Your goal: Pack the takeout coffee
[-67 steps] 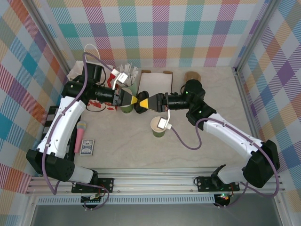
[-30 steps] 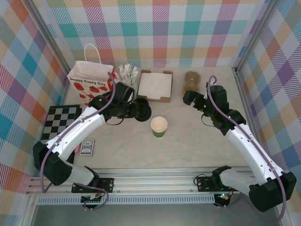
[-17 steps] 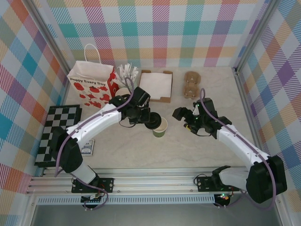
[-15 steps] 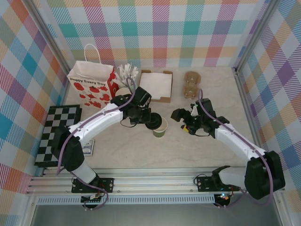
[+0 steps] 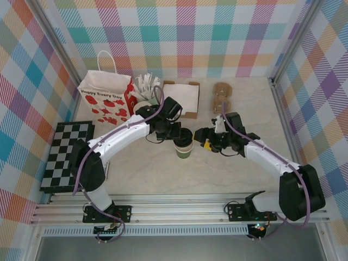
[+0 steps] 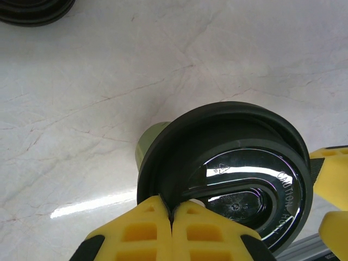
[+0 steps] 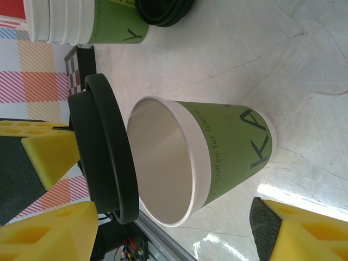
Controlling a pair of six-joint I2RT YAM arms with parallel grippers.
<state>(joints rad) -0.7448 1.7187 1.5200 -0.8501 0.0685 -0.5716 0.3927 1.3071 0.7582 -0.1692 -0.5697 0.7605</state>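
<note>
Left hand (image 6: pixel 172 216) pinched shut on the rim of the black lid (image 6: pixel 239 163), which I see tilted at the mouth of the green cup (image 7: pixel 234 147). The cup stands open at mid-desk (image 5: pixel 147 174). Half a second back the lid sat just left of the cup; now it overlaps the rim. Right hand (image 5: pixel 203 140) has come in closer from the right, its jaws apart on either side of the cup, gripping nothing. Count: one green cup plus a stack of more, one held lid, one gift bag (image 5: pixel 103 99), one chessboard (image 5: pixel 64 157).
</note>
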